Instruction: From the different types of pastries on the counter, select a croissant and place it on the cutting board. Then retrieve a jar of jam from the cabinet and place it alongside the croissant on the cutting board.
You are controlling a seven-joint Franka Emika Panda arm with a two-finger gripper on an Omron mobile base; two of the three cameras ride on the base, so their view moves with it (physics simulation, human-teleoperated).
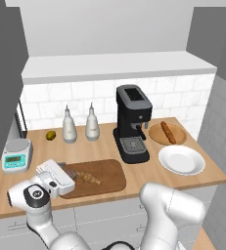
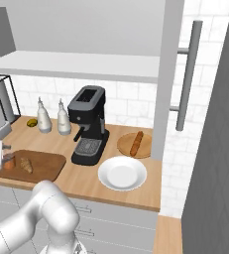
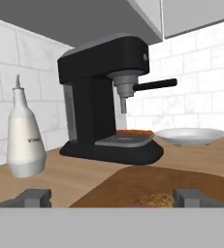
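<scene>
Hand view: end effector wide open, empty.

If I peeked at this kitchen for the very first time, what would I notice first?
Probably the big black coffee machine in the middle of the counter. Next, the croissant lying on the dark cutting board in front, with the robot's open gripper low beside it, and the white plate on the right.

Croissant lies on the board, left of the coffee machine; bottles stand behind; plate right.
</scene>
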